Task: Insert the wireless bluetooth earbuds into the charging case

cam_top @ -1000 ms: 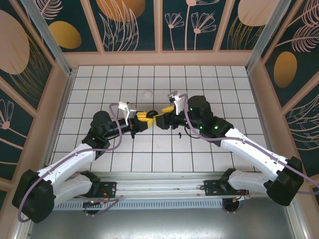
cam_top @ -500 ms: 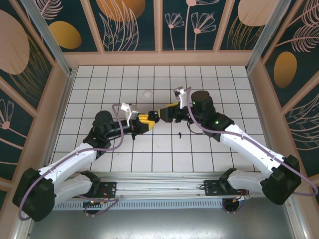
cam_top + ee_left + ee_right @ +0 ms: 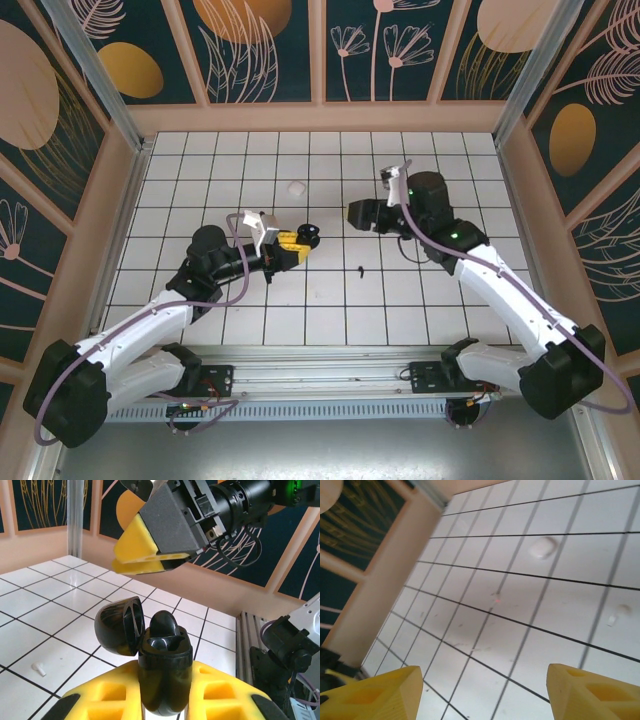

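My left gripper point(image 3: 296, 241) is shut on the black charging case point(image 3: 164, 670), holding it upright with its lid point(image 3: 119, 631) swung open to the left. A rounded black piece point(image 3: 163, 624) stands in the case's well. My right gripper point(image 3: 352, 213) hangs open and empty, apart from the case, up and to the right of it; its yellow fingers point(image 3: 145, 555) show above the case in the left wrist view. A tiny black earbud point(image 3: 360, 268) lies on the tiles between the arms. A tiny whitish earbud point(image 3: 38, 669) lies left of the case, and another whitish bit point(image 3: 612, 620) shows on the floor.
A larger rounded white lump point(image 3: 295, 187) sits on the tiles behind the grippers, also the white lump point(image 3: 542, 547) in the right wrist view. Wooden walls point(image 3: 320, 118) ring the tiled floor. An aluminium rail point(image 3: 330, 360) runs along the near edge.
My right gripper has drawn back from the case, up and to the right, and now stands open. The left gripper still holds the case, almost unmoved.
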`<move>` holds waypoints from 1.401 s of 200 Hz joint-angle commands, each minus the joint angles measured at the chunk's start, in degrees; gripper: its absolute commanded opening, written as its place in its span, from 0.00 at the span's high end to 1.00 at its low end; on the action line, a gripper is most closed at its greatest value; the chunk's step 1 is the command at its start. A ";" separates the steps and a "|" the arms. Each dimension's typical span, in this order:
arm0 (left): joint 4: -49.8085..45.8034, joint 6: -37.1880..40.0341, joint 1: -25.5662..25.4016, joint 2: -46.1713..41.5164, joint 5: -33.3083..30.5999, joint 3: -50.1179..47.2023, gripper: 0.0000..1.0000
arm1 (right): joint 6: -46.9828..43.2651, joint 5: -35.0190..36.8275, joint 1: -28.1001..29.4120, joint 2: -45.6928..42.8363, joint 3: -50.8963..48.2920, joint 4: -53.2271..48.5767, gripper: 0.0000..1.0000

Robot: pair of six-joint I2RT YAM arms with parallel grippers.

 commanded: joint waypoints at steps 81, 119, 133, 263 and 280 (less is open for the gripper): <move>-0.54 2.99 -0.21 0.98 -1.40 -0.75 1.00 | 9.31 4.42 -2.78 14.18 -6.17 -11.60 0.62; -1.47 3.25 -0.28 1.64 -2.15 -0.84 1.00 | 13.07 17.11 5.46 24.24 0.84 -18.87 0.68; -1.49 3.11 -0.22 1.40 -2.15 -1.01 1.00 | 14.17 19.44 6.94 27.24 2.55 -20.04 0.68; -0.22 2.21 -0.31 -1.26 -2.76 -4.54 1.00 | 15.31 22.64 9.89 36.64 7.86 -21.86 0.76; -0.25 2.21 -0.33 -1.26 -2.76 -4.52 1.00 | 15.23 23.25 10.42 37.47 8.31 -22.40 0.76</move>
